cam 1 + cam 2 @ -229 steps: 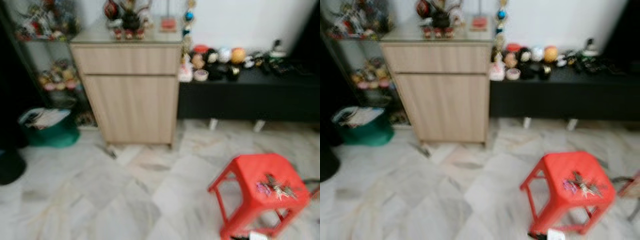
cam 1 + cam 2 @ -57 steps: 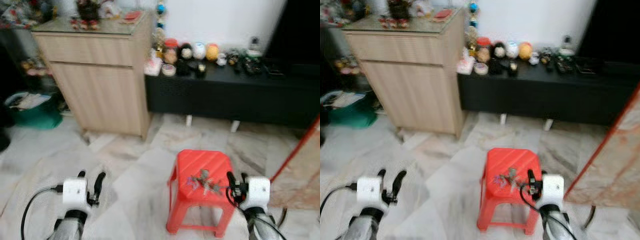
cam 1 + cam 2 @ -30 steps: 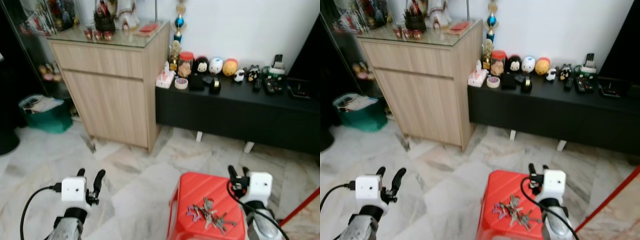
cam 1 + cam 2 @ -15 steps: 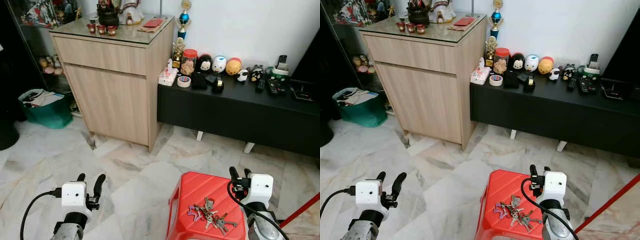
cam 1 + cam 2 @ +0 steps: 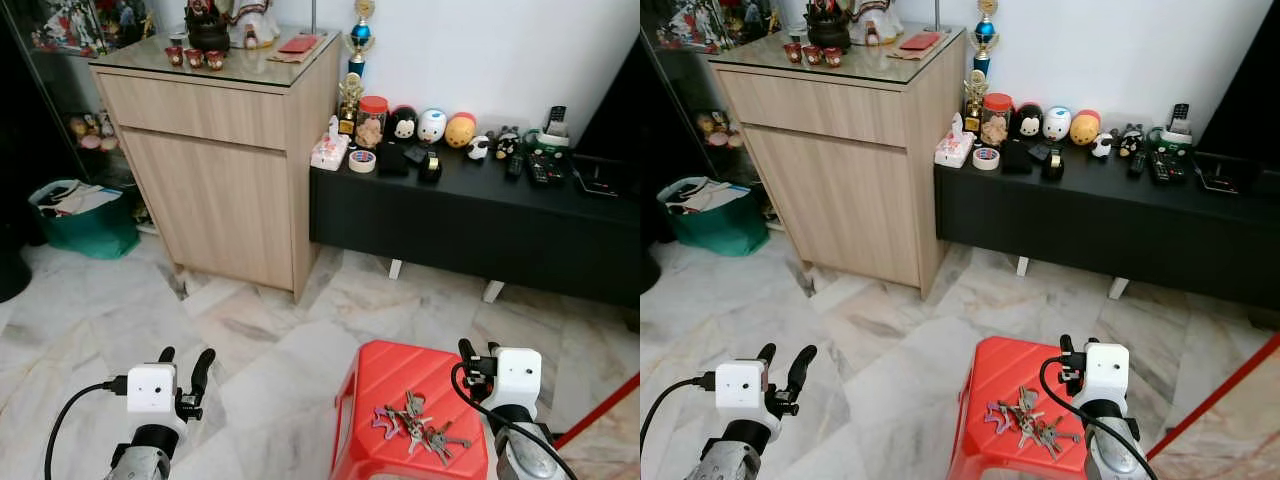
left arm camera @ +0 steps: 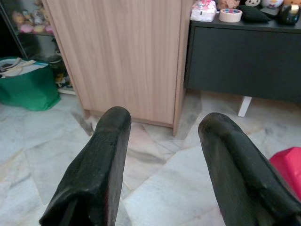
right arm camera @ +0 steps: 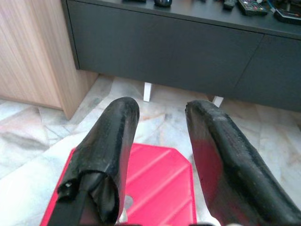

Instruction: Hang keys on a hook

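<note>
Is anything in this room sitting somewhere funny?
Yes: the keys lie in a loose heap on a red stool on the floor, not on a hook. The right tool hovers open beside them.

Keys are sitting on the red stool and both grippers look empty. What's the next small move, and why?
Probably lower the right gripper toward the keys. They lie loose on the red stool, just beside that open gripper, while the left gripper hovers over bare floor farther away.
</note>
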